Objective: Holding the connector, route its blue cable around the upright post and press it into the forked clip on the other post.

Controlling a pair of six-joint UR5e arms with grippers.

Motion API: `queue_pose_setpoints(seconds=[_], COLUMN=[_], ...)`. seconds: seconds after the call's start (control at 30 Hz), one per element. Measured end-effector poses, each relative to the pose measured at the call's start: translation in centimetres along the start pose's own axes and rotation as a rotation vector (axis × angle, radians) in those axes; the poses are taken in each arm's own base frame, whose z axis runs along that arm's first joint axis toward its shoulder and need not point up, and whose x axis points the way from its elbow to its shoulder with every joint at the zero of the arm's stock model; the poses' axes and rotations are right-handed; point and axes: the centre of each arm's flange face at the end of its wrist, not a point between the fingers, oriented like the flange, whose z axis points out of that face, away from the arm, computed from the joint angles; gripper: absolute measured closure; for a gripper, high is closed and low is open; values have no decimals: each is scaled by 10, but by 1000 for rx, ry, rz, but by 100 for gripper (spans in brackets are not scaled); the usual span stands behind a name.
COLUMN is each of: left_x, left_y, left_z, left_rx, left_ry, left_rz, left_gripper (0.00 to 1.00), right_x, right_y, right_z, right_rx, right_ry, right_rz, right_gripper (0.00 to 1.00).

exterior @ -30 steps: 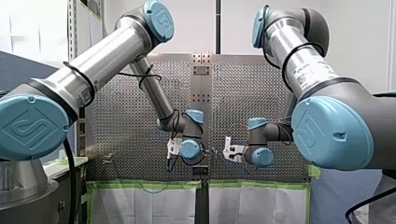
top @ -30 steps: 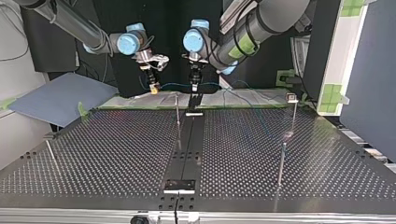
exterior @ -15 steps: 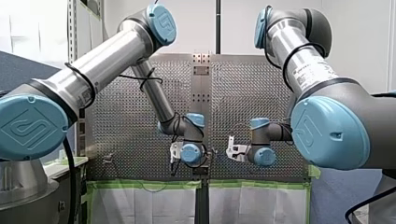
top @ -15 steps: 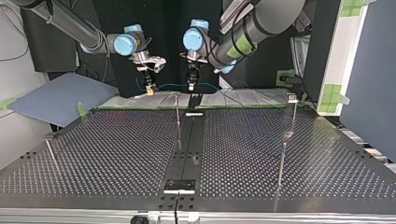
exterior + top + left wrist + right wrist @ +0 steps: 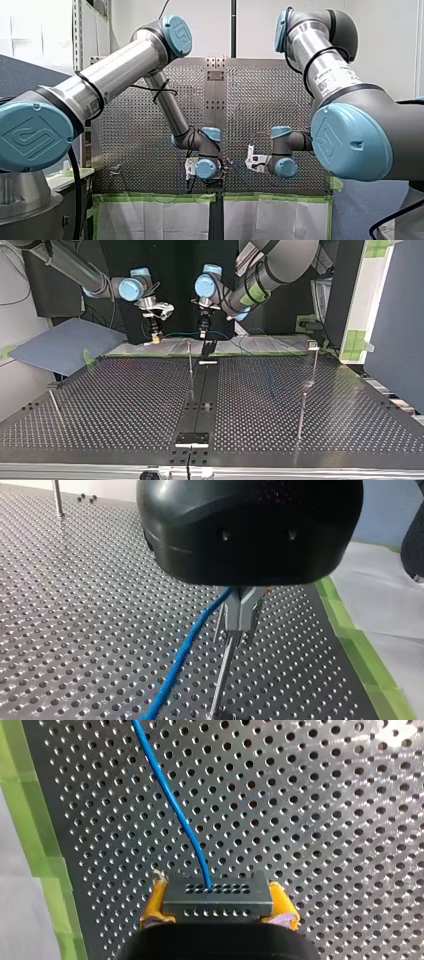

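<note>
In the right wrist view a grey connector [image 5: 218,892] sits between the yellow pads [image 5: 154,906] of my right gripper [image 5: 217,909], which is shut on it. The blue cable [image 5: 169,800] runs out of the connector over the perforated table. My left gripper [image 5: 239,626] has its metal fingers shut on the blue cable [image 5: 184,650], right above a thin upright post [image 5: 222,677]. In the top view my right gripper [image 5: 156,336] and my left gripper [image 5: 202,331] hang side by side at the far edge, with the cable [image 5: 179,333] between them. The forked clip [image 5: 312,344] tops a post at the right.
A thin post [image 5: 190,362] stands close in front of the grippers, beside the black centre rail [image 5: 200,400]. Two more posts stand on the plate, one [image 5: 301,415] at the top view's right and one [image 5: 54,405] at its left. Green tape [image 5: 40,870] edges the table.
Both grippers have slid a little toward the top view's left, keeping their holds. In the front view my left wrist has dropped lower and shifted right.
</note>
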Motion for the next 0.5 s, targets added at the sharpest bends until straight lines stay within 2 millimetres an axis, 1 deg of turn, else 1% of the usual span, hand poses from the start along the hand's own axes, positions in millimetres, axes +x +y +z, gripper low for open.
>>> queue_pose_setpoints(seconds=[0.5], left_x=[-3], left_y=[7], left_z=[7], left_rx=[-28], left_ry=[-7], left_rz=[-6], left_gripper=[100], right_x=[6], right_y=[13], right_z=[7], right_rx=[-22], right_ry=[-4], right_rz=[0], right_gripper=[100])
